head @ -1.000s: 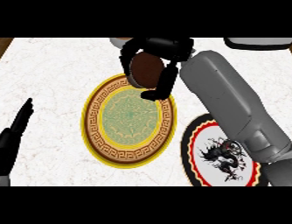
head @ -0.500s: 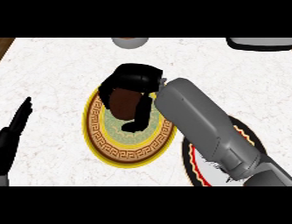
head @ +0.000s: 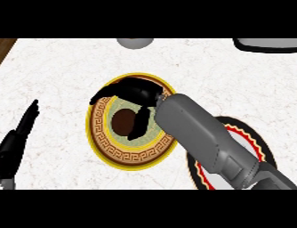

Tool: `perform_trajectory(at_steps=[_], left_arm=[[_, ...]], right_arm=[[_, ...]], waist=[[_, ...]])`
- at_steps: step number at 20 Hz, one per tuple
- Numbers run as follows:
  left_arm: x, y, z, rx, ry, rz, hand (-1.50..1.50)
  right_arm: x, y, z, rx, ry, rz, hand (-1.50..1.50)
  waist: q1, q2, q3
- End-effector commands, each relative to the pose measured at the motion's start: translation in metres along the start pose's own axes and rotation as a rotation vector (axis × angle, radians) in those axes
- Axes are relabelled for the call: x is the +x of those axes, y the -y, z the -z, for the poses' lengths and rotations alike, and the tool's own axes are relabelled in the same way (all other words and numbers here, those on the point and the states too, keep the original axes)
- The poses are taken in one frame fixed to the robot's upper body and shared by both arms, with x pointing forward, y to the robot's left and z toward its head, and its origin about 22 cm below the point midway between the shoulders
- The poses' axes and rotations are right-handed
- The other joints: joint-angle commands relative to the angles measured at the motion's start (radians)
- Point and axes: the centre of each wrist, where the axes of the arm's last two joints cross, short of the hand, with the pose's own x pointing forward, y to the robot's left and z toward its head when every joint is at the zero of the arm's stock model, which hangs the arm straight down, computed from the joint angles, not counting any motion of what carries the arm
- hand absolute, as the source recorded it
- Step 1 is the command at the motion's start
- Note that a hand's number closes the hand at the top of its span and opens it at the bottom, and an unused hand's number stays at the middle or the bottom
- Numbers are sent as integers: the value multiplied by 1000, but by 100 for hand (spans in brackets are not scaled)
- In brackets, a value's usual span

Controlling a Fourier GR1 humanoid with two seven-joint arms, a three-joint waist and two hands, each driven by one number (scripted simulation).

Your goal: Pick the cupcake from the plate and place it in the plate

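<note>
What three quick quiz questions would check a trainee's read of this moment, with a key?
1. True or false: the cupcake is on the yellow plate.
2. Which hand is at the cupcake? A) left B) right
3. Fill in: the red-rimmed plate is partly hidden by the right ____.

Key: 1 true. 2 B; the right hand is open beside it, the left hand rests at the view's left edge. 3 forearm.

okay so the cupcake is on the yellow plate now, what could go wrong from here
The robot's right hand has opened off the dark brown cupcake on the yellow plate with a key-pattern rim. A touch of the fingers might tip the cupcake. Pulling back, the grey forearm could brush the red-rimmed white plate beneath it.
</note>
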Motion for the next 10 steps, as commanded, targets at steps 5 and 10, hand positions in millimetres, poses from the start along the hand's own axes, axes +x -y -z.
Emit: perform_trajectory(at_steps=[5, 10], left_arm=[[1, -11, 11, 17, 9, 8, 0], [-2, -5, -3, 6, -1, 14, 0]], right_arm=[[-2, 23, -5, -240, 31, 277, -150], [-32, 66, -33, -376, -44, 383, -150]], waist=[[-12, 0, 0], [-5, 5, 1]])
